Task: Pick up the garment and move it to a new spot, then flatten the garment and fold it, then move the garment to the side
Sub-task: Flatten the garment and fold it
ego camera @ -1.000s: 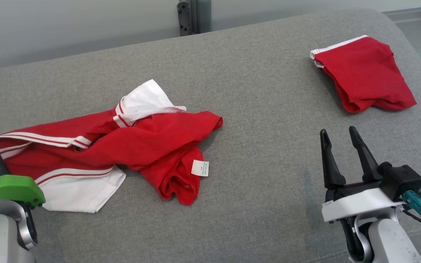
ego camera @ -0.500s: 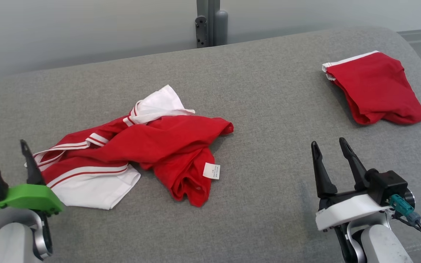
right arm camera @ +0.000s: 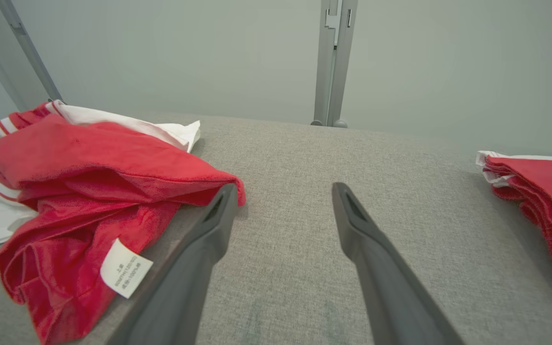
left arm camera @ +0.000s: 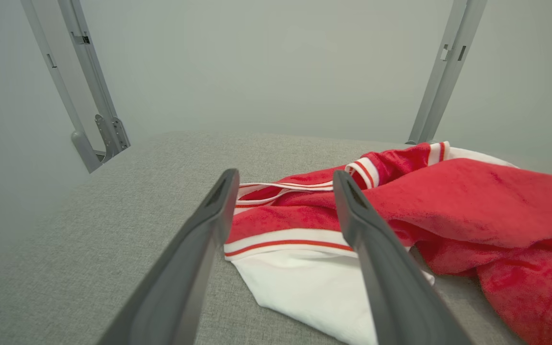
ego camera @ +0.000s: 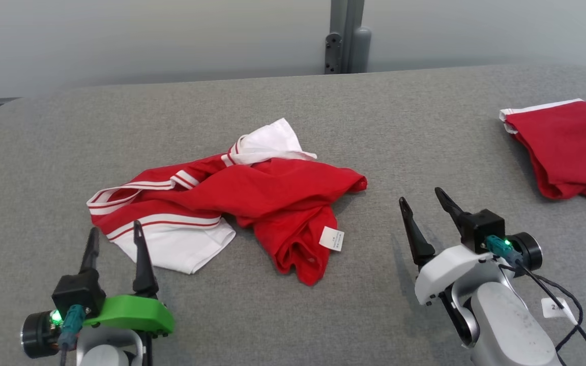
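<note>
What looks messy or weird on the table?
The red and white shirt in the middle of the grey table lies crumpled in a twisted heap, with its white label poking out. The other red shirt, at the far right, is folded neatly. Nothing looks torn or spilled.

- The garment [ego camera: 252,198] lies on the table [ego camera: 171,112], just ahead of the left gripper [ego camera: 115,227] and to its right.
- It lies left of the right gripper [ego camera: 420,194], near it.
- A second garment [ego camera: 573,147] lies ahead-right of the right gripper, well apart.
</note>
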### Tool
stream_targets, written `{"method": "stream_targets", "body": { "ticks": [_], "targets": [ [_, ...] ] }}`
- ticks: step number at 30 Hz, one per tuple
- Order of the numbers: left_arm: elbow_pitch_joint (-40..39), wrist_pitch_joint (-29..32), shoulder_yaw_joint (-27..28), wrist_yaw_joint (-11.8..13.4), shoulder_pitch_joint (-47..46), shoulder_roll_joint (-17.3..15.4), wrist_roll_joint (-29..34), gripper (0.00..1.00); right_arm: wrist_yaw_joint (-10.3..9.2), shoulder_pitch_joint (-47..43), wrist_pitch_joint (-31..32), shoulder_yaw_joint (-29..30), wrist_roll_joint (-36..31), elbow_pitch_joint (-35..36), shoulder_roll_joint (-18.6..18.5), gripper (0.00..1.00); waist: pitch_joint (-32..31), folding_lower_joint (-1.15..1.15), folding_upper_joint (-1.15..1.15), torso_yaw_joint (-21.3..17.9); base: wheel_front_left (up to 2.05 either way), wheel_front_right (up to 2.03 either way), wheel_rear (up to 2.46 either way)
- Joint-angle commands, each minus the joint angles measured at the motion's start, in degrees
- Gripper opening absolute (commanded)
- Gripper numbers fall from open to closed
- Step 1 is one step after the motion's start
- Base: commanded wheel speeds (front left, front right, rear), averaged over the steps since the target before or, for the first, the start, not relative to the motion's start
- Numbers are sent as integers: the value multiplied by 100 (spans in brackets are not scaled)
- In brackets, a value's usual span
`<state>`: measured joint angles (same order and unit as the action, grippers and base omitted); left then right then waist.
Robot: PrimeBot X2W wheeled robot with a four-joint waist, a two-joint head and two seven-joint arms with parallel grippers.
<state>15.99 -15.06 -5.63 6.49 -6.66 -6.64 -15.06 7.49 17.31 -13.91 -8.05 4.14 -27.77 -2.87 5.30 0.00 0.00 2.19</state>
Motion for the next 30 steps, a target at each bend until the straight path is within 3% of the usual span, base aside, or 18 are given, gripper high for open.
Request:
{"method": "stream_targets", "body": {
  "ticks": [1, 10, 17, 18, 19, 20, 21, 30],
  "targets": [
    [-54, -12, -67, -34, 82, 59, 19, 100, 0, 199, 17, -28, -55, -227, -46, 100, 167, 0, 0, 327, 0, 0, 0],
    [-249, -7, -339, -129, -90, 254, 100, 100, 0, 1304, 3, -194, -423, -1972, -309, 100, 567, 0, 0, 982, 0, 0, 0],
    [-342, -7, -325, -137, -138, 299, 155, 100, 0, 1861, -96, -380, -486, -2747, -422, 100, 712, 0, 0, 1222, 0, 0, 0],
    [-345, -8, -318, -142, -132, 305, 158, 100, -1, 1919, -102, -403, -485, -2828, -430, 84, 718, 0, 0, 1231, 0, 0, 0],
    [-345, -8, -310, -149, -130, 307, 163, 100, -1, 1979, -110, -433, -482, -2896, -439, 40, 723, 0, 0, 1237, 0, 0, 0],
    [-343, -8, -304, -145, -129, 308, 170, 100, -1, 2042, -121, -456, -479, -2944, -444, 8, 725, 0, 0, 1238, 0, 0, 0],
    [-341, -8, -297, -146, -129, 310, 171, 100, -1, 2099, -128, -480, -469, -2986, -446, 0, 726, 0, 0, 1234, 0, 0, 0],
    [-338, -8, -244, -170, -90, 326, 228, 100, -1, 2404, -128, -549, -439, -2438, -590, 0, 678, 0, 0, 915, 0, 0, 0]
  ]
}}
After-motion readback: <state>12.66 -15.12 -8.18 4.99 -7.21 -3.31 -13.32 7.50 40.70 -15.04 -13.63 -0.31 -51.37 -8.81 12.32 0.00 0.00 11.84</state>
